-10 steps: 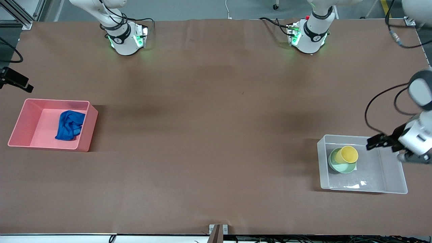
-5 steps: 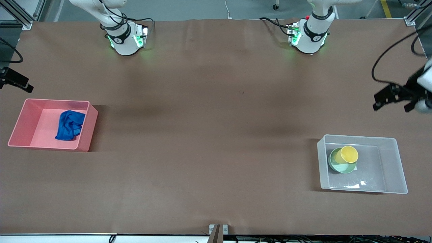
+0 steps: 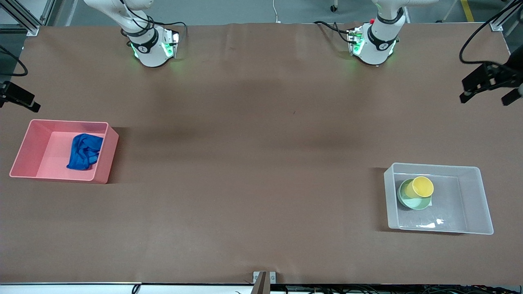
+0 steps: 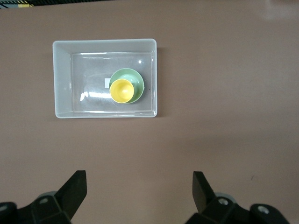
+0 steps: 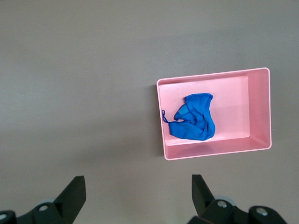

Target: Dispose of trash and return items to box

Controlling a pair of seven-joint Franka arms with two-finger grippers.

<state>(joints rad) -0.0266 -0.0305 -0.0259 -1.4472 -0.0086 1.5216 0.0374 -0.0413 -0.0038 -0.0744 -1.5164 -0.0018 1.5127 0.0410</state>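
Note:
The blue rag (image 3: pixel 83 152) (image 5: pixel 194 119) lies crumpled inside the pink bin (image 3: pixel 61 122) (image 5: pixel 212 154). In the clear plastic box (image 3: pixel 476 200) (image 4: pixel 63 79), the yellow cup (image 3: pixel 422 186) (image 4: pixel 121 90) stands in the mint-green bowl (image 3: pixel 406 196) (image 4: pixel 134 77). My left gripper (image 3: pixel 485 100) (image 4: pixel 138 175) hangs open and empty, high over bare table at the left arm's end, well clear of the box. My right gripper (image 5: pixel 137 178) waits open and empty, high over bare table beside the pink bin.
Brown table covering (image 3: pixel 253 171) stretches between the two bins. The arm bases (image 3: pixel 153 49) (image 3: pixel 374 45) stand along the table's edge farthest from the front camera. A small metal bracket (image 3: pixel 264 277) sits at the nearest edge.
My left gripper has lifted away from over the box and swung toward the robots' side of the table, still open. The bins, rag, cup and bowl have not moved.

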